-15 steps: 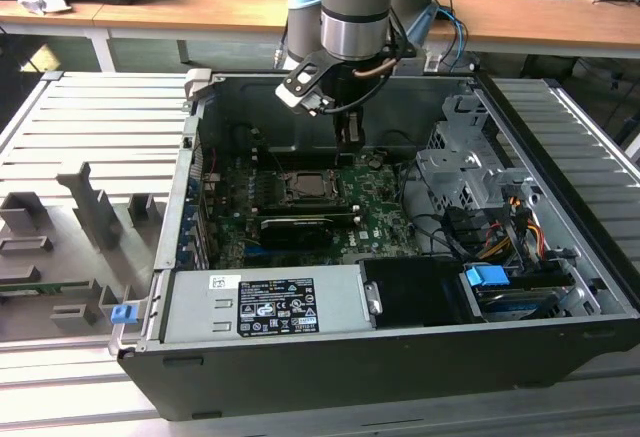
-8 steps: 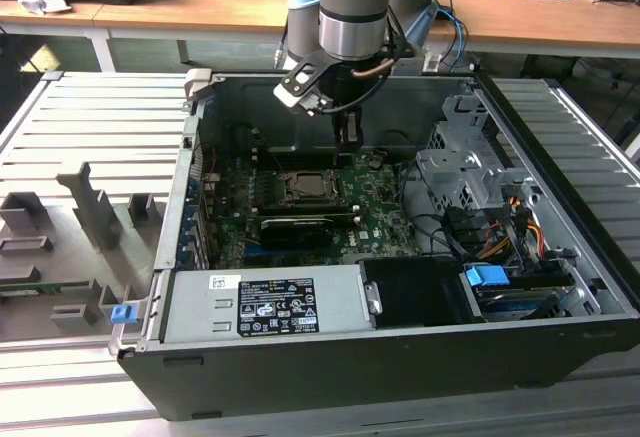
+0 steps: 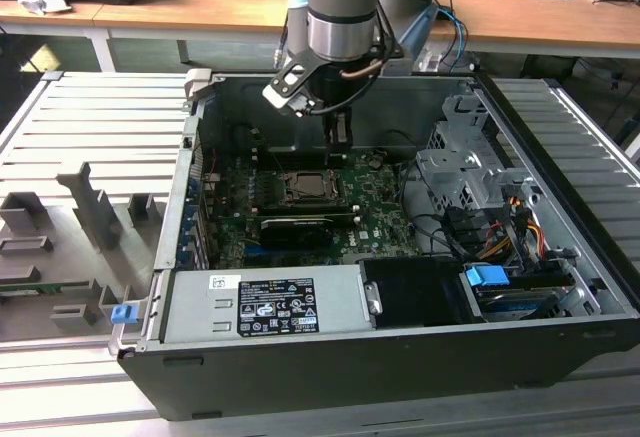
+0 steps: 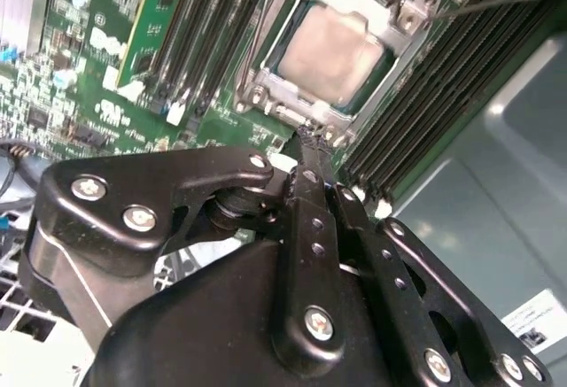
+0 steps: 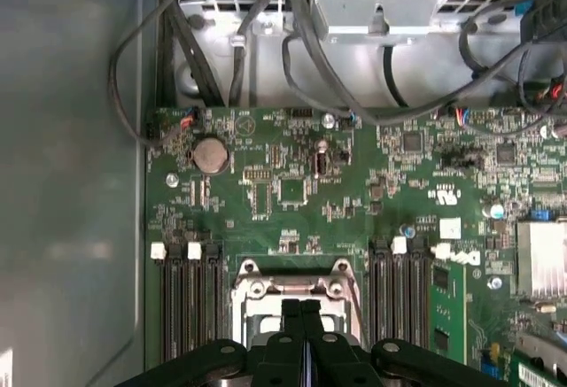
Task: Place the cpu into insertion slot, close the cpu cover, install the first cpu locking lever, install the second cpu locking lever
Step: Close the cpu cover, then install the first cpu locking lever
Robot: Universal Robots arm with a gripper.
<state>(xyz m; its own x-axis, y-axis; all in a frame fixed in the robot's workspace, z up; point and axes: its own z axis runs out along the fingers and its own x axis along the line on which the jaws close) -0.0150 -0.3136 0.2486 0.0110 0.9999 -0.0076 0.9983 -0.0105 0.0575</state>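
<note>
The gripper (image 4: 310,139) has its jaws pressed together, tips beside the cpu cover (image 4: 403,19). The cpu (image 4: 332,46) sits under its window.

The exterior view looks down from farther off into the computer case (image 3: 400,357). Both wrist views sit close behind the pincer (image 4: 310,135) (image 5: 301,307), sharing the green board (image 4: 89,68) (image 5: 292,192).

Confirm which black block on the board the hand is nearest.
The square, metal-rimmed insertion slot, right at the tip of the hand; the long black card lies farther off.
</note>
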